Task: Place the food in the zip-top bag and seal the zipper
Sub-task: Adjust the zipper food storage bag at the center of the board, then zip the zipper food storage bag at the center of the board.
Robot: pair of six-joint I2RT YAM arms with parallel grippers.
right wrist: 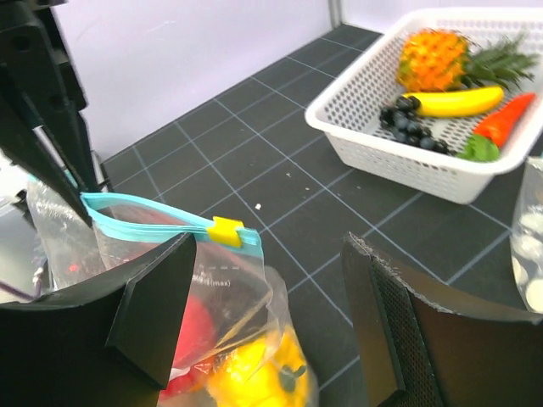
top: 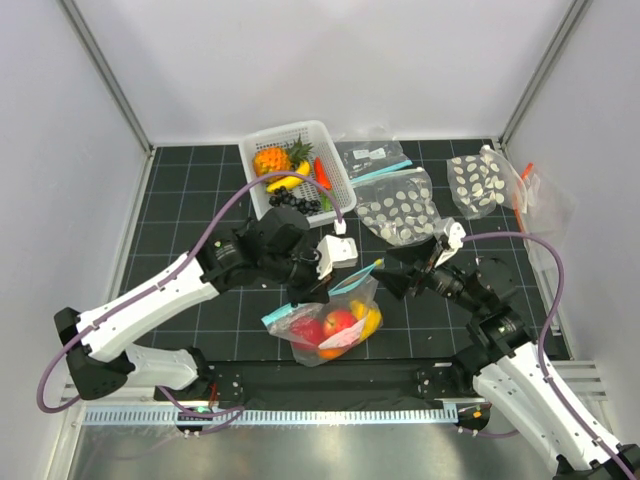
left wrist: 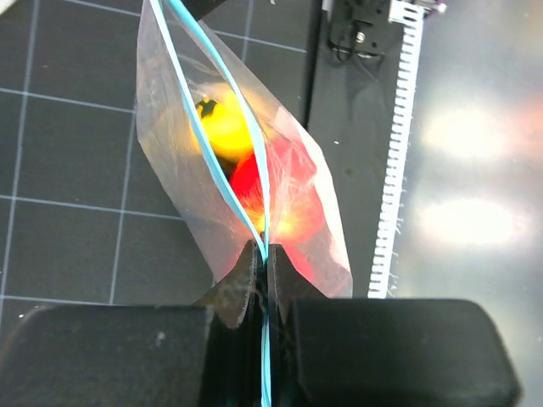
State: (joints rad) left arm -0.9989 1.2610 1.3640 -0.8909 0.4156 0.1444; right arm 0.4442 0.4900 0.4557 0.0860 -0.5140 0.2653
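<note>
**Operator:** What is occupying the work surface?

**Technician:** The black gridded table (top: 180, 200) is carrying everything but the zip-top bag. The white mesh basket (top: 341, 166) is sitting at the far side, holding a pineapple (top: 270, 160) and a banana (right wrist: 454, 102). Two dotted clear bags (top: 395, 210) are lying to its right.

**Operator:** Where is the zip-top bag?

**Technician:** The zip-top bag (top: 362, 296) is held up near the front edge of the table, between the two arms, with its mouth facing away from the bases.

**Operator:** What are the grippers doing?

**Technician:** The left gripper (left wrist: 265, 254) is pressing its jaws together on the zipper near the middle of the bag's mouth. The right gripper (right wrist: 270, 254) is standing spread wide, with the right end of the bag's mouth showing between its fingers. Whether those fingers are touching the plastic, I cannot tell.

**Operator:** And the food?

**Technician:** The food (top: 340, 322) is sitting inside the bag: red pieces, a yellow piece and an orange one are showing through the plastic, bunched at the bottom.

**Operator:** What is the zipper showing?

**Technician:** The zipper (left wrist: 199, 119) is running across the mouth. In the left wrist view its two teal tracks are meeting at the jaws and standing apart beyond them. A small yellow slider (right wrist: 226, 231) is sitting at the right end of the strip
</note>
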